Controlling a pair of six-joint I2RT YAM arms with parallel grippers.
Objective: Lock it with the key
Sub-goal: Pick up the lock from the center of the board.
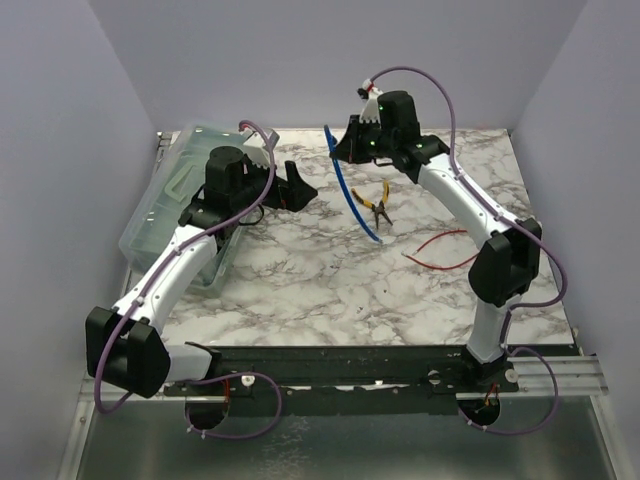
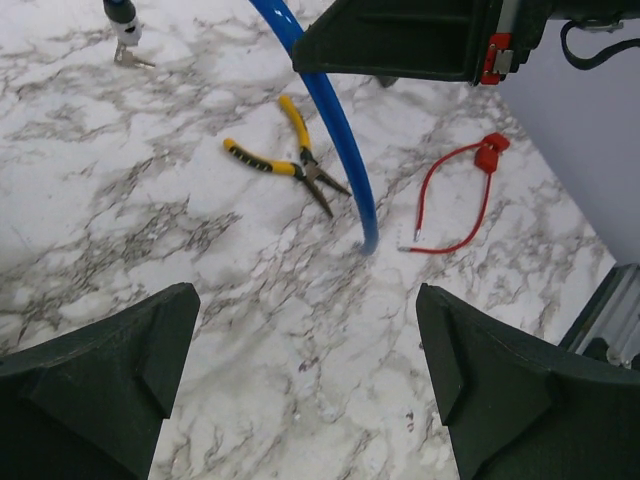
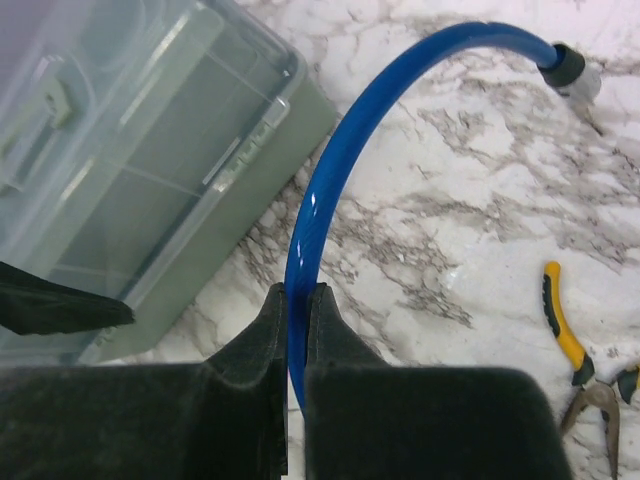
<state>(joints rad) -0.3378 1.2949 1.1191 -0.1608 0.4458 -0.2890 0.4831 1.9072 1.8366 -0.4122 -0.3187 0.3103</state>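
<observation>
While the left gripper (image 2: pixel 305 310) hangs spread wide above the white marble tabletop (image 2: pixel 100 200), the right gripper (image 3: pixel 297 300) beyond it pinches the arched blue lock cable (image 3: pixel 330 170); farther back, a small metal key (image 2: pixel 130 58) sits at the cable's black end.

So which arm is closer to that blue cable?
Right. The right end effector is clamped on the blue cable; the left end effector is open, apart from it on its left.
</observation>
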